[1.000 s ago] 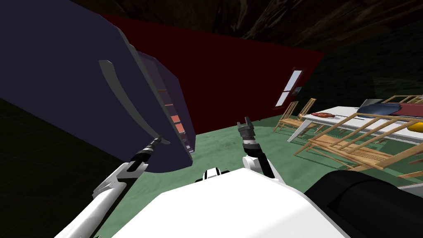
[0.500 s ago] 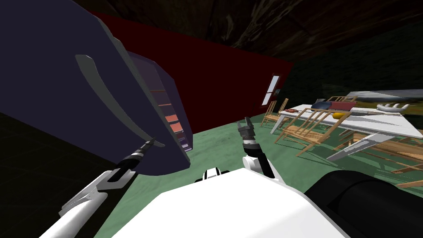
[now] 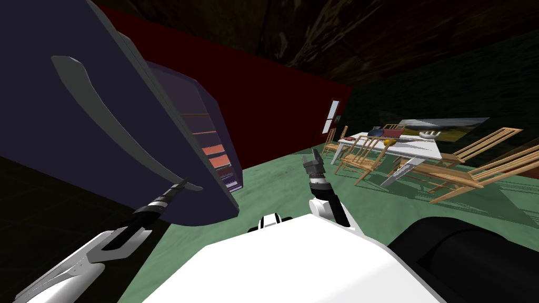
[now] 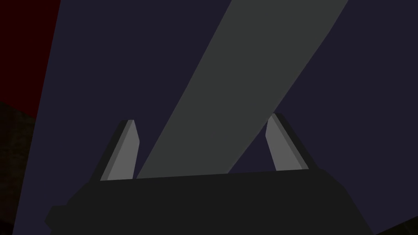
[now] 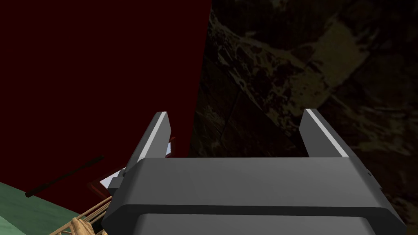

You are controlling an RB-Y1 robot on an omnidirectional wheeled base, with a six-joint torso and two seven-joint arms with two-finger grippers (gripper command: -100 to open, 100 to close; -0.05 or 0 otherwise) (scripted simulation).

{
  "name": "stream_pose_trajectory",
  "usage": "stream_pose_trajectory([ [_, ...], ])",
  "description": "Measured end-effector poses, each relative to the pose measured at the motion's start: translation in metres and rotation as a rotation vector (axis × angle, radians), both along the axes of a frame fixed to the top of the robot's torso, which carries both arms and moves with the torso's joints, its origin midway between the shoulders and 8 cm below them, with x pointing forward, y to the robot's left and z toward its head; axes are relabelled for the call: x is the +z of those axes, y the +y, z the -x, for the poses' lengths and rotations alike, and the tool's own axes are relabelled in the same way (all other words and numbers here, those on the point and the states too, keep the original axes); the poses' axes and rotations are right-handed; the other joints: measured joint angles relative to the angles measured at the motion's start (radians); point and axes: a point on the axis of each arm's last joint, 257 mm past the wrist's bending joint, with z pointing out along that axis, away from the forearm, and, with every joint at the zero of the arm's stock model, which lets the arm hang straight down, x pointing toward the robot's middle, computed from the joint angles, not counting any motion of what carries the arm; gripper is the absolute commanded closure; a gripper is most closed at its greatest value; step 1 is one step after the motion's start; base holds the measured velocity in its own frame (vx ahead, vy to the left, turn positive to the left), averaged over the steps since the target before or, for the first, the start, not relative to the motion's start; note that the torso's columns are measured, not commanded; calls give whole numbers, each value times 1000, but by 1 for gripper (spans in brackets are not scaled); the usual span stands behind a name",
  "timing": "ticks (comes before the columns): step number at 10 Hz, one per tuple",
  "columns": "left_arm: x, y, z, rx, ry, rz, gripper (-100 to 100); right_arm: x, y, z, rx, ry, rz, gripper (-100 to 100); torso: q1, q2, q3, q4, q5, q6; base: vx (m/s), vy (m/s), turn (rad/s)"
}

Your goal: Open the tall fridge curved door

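The tall fridge's dark navy curved door [image 3: 31, 105] stands ajar, and coloured shelves show inside the fridge body [image 3: 213, 152]. A long grey curved handle [image 3: 92, 100] runs down the door. My left gripper [image 3: 181, 183] is at the handle's lower end. In the left wrist view the grey handle [image 4: 253, 69] passes between my open left gripper [image 4: 202, 117], against the navy door [image 4: 102, 61], and the fingers do not press it. My right gripper [image 3: 311, 157] is raised above the green floor, open and holding nothing [image 5: 236, 114].
A dark red wall [image 3: 273, 110] with a narrow window [image 3: 330, 117] stands behind the fridge. To the right, a white table [image 3: 416, 147] with things on it is ringed by wooden chairs [image 3: 363, 158]. Green floor [image 3: 284, 179] lies between them and me.
My view has turned, so the table and chairs slid left. The door has swung wider from the fridge body, and my left arm reaches further left, still at the handle's lower end.
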Motion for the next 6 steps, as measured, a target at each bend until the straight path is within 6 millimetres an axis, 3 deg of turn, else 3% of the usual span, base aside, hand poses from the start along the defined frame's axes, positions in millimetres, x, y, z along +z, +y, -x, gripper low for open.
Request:
stream_pose_trajectory([
  [2,-2,-6,1,-22,4,-6,100,0,0,0,0,0,0,0,2,-2,-2,-1,-1,1,-162,146,36],
  [6,-4,-48,4,-157,5,-10,100,0,0,0,0,0,0,0,12,2,1,3,0,-4,-187,195,14],
])
